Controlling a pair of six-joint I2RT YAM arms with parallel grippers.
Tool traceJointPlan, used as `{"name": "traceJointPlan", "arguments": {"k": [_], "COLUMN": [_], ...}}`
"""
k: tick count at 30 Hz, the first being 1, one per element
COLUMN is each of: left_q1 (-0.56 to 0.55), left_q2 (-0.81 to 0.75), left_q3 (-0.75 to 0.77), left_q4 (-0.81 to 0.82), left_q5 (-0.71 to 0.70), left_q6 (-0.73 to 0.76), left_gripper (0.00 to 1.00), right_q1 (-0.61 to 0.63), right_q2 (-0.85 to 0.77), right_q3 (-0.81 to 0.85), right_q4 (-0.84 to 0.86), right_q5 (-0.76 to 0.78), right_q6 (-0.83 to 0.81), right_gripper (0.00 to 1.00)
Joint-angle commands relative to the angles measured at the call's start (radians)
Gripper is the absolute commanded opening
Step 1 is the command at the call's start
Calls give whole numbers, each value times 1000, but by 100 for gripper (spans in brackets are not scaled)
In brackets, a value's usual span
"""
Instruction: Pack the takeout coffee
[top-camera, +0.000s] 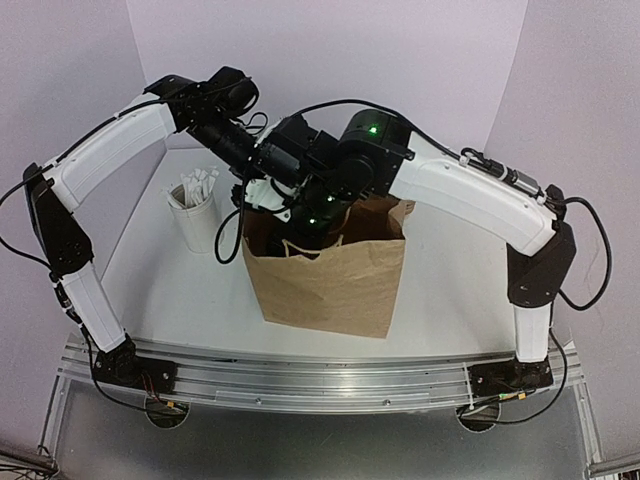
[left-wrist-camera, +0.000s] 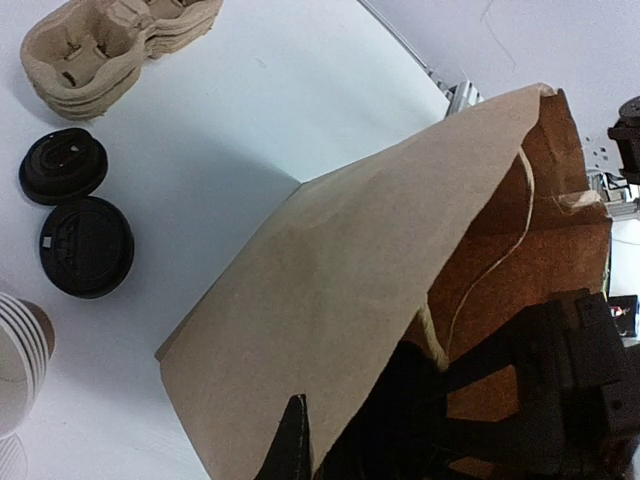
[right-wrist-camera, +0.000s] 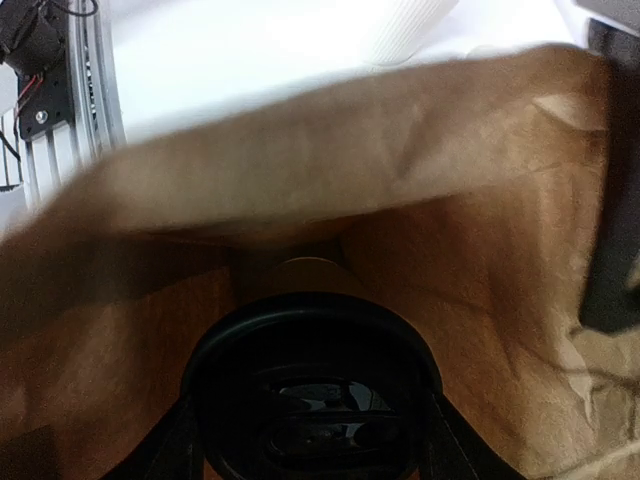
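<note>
Could tip coffee cup if dropped from half-wide clasp of right gripper, or tear paper bag pinched in closed left gripper

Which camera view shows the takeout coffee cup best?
The right wrist view: the cup, seen lid-first, fills the foreground in the right pincer, inside the paper bag. In the top view the arms hide it. The left wrist view shows the bag, but no cup.
</note>
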Motion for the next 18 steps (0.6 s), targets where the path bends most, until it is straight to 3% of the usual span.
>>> {"name": "traceJointPlan", "arguments": {"k": [1,7,18], "left_q1": [-5,-14,-31], "left_q2": [-12,-1,0], "left_q3": [25,34,22], "left_q4": [-45,-39,-32], "left_q5": [50,73,100], "left_q6": [70,67,88], "left_gripper": [0,0,0], "right_q1": [-5,-38,-38], "right_q2": [18,34,146], "right_q3": [-55,-76,35], "right_q4": [-26,-24,-11], "right_q5": [16,-13,69], "right_q6": [-5,21,-109], "right_gripper": [22,21,19]}}
